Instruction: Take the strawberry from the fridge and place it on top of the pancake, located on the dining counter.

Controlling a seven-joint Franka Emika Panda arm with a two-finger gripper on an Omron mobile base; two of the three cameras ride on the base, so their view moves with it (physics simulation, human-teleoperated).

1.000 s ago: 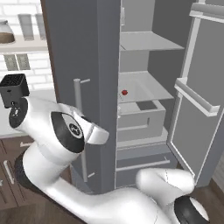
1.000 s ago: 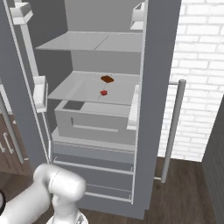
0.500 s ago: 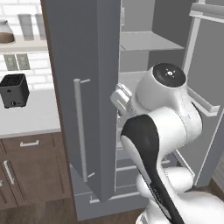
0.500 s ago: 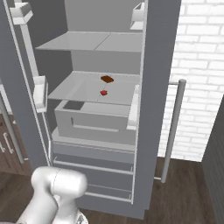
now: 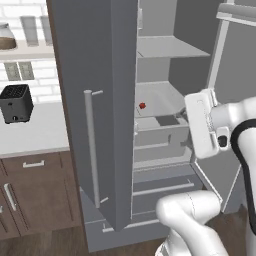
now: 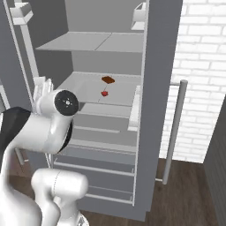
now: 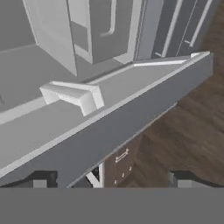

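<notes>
The strawberry (image 6: 104, 93) (small, probably soft) lies on the fridge (image 5: 95, 100) shelf (image 6: 119, 90); gripper (image 7: 109, 179) spread, should pinch its sides gently.

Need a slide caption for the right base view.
Open fridge: strawberry beside a brown piece on the middle shelf, arm rising in front.
</notes>
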